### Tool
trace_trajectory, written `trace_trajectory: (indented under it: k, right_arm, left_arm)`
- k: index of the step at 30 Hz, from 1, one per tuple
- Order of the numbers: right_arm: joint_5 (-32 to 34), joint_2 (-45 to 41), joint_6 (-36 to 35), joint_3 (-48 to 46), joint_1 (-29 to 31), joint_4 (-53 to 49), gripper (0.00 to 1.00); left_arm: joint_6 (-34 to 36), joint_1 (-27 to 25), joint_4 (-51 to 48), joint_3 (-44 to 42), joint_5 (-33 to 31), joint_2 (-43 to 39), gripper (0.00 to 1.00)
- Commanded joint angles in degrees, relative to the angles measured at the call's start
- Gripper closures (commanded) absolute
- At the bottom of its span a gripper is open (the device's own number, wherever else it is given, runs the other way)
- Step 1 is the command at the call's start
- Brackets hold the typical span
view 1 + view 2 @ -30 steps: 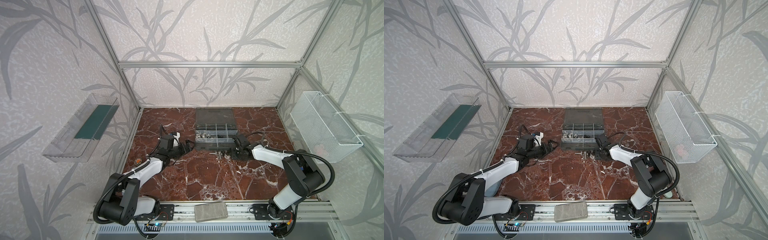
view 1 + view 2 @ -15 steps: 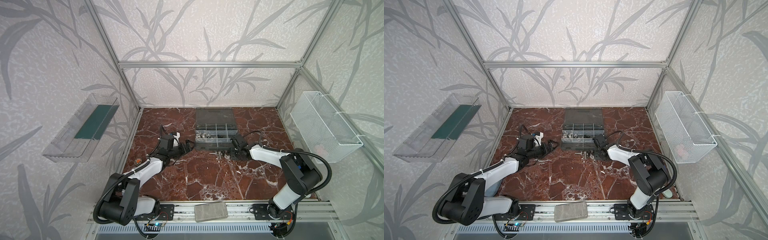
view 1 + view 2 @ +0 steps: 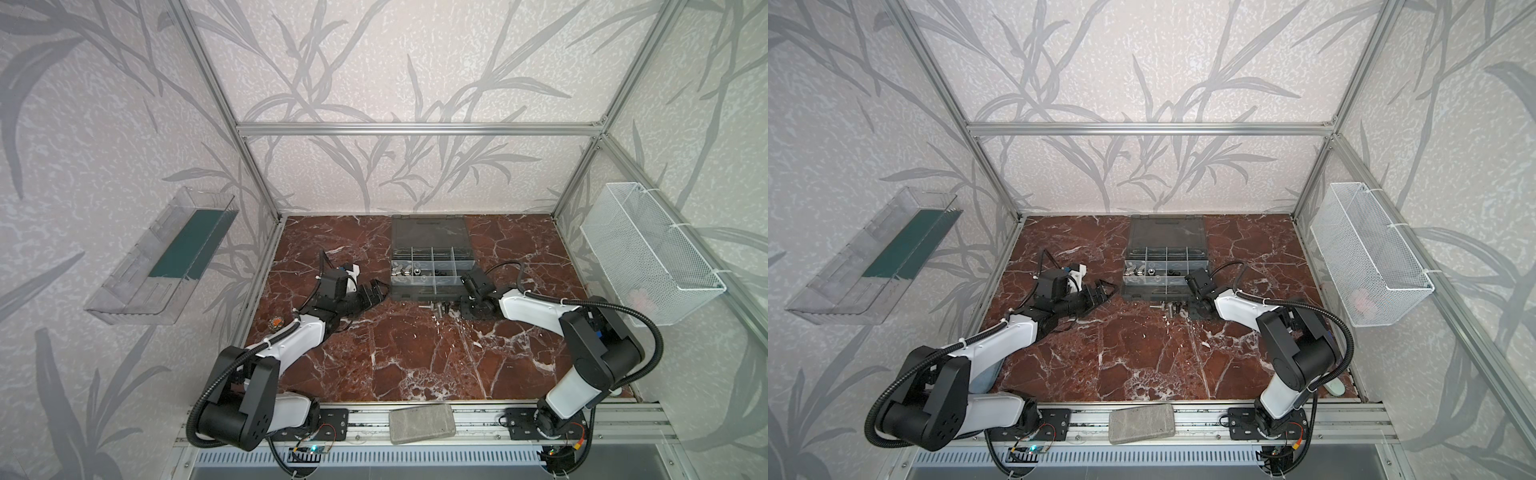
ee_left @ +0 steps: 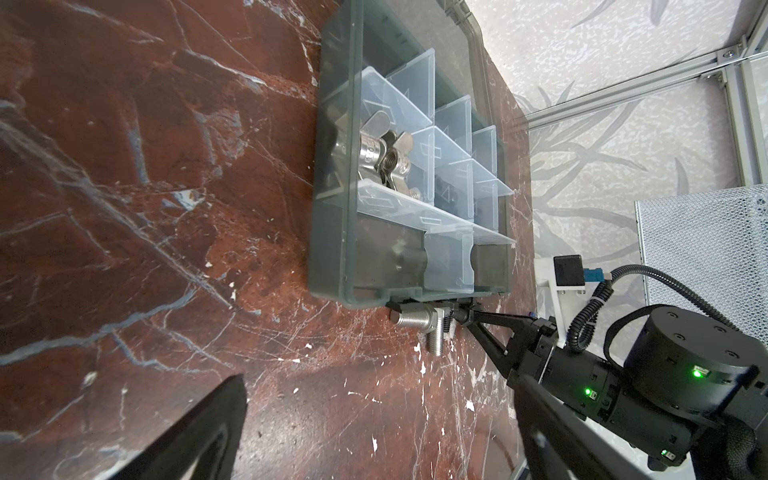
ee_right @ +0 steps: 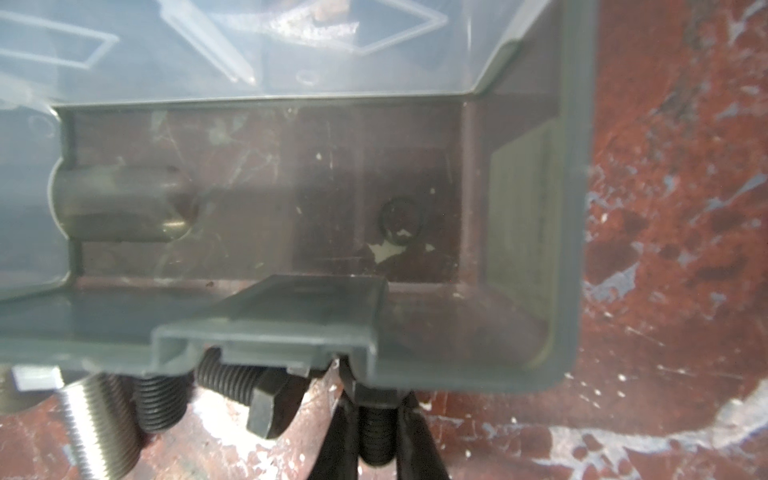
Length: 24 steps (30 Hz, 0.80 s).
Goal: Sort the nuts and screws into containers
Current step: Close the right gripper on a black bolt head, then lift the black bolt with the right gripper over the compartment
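The dark grey organizer case point(image 3: 424, 293) point(image 3: 1156, 293) lies open at the back middle, and its clear-walled containers point(image 4: 451, 124) form a grid. One cell holds silver winged nuts point(image 4: 382, 158). Loose screws point(image 3: 437, 308) point(image 3: 1169, 308) lie on the marble against the case's front wall. My right gripper point(image 5: 376, 415) point(image 3: 460, 306) is low at that wall, shut on a short black screw point(image 5: 376, 436). Beside it lie a black hex-head screw point(image 5: 253, 390) and a silver screw point(image 5: 97, 428) point(image 4: 413, 320). My left gripper point(image 4: 378, 386) point(image 3: 376, 293) hovers open and empty, left of the case.
A white wire mesh basket point(image 3: 648, 257) hangs on the right wall. A clear tray with a green base point(image 3: 166, 257) hangs on the left wall. A grey block point(image 3: 422, 424) rests on the front rail. The case's smoky lid point(image 3: 428, 230) lies flat behind the cells.
My right gripper has slid a little left along the case front and has closed on the black screw. The left arm has not moved.
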Motion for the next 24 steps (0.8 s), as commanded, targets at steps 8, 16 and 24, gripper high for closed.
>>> trace_trajectory:
  k: [8,16,24]
  right_arm:
    - [-3.67,-10.45,-7.31,7.46,0.1,-16.3,1.0]
    - [-4.47,-13.97,-10.6,12.84,-4.08,-15.5,1.0]
    - [-6.26,-4.89,-12.33,20.46,-8.85,-14.51,1.0]
  left_arm:
    - [0.69,0.28,-0.5,-0.36,-0.29,-0.85,0.02]
    - [0.14,0.28,-0.02,-0.71,-0.09,-1.07,0.02]
    - [0.17,0.24,-0.07,-0.72,0.33,-1.67,0.02]
